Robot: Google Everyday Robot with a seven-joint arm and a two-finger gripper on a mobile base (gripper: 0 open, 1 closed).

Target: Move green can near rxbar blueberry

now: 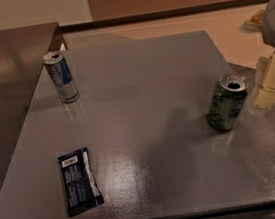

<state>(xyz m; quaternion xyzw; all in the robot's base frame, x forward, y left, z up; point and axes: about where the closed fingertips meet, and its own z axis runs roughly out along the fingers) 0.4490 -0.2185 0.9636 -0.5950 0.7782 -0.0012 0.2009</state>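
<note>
The green can (227,102) stands upright on the right side of the grey table (143,75), dark green with pale markings and an open silver top. The rxbar blueberry (79,180) lies flat near the front left corner, a dark navy wrapper with a white barcode label. My gripper (271,82) is a pale cream shape at the right edge of the view, just right of the green can and about level with it, a small gap apart. It holds nothing that I can see.
A slimmer, taller blue-and-silver can (61,76) stands upright at the back left of the table. A darker brown surface (5,63) adjoins the table on the left. The table's right edge runs just under my gripper.
</note>
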